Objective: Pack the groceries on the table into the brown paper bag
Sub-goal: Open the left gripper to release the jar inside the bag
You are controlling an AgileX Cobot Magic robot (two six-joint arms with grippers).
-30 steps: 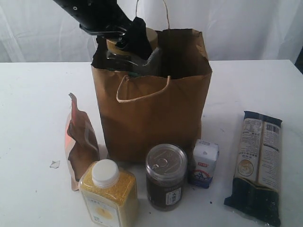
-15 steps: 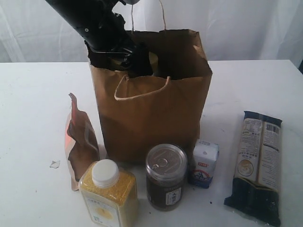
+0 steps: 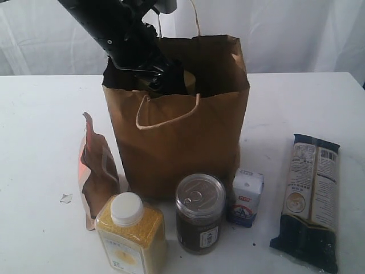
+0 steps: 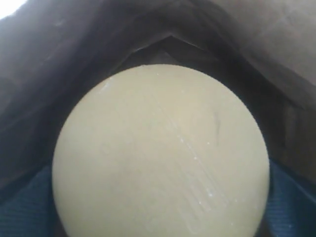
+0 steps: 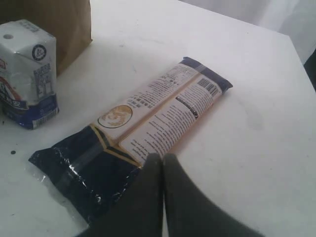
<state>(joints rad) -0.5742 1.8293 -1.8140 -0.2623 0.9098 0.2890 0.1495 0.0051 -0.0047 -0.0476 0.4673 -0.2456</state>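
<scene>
Crowding the brown paper bag (image 3: 177,142): can (image 3: 199,214), carton (image 3: 246,197); left tool (image 3: 164,79) inside, grip unseen; right tool (image 5: 163,160) pinched empty.

1. A white cloth backdrop (image 3: 296,34) is hung behind the scene in the exterior view, and soft vertical folds are seen across its whole width.
2. The cloth is lit evenly and is brightest towards the upper left corner.
3. The lower part of that view is filled by a large flat white table (image 3: 40,114), whose far edge is met by the backdrop in a straight line.
4. A few small dark specks (image 3: 254,244) are scattered on the tabletop.
5. Only soft, blurred shadows are cast on the white surface.
6. A dark shape (image 3: 361,80) is cut off at the right edge, just beyond the table's far corner. It cannot be identified.
</scene>
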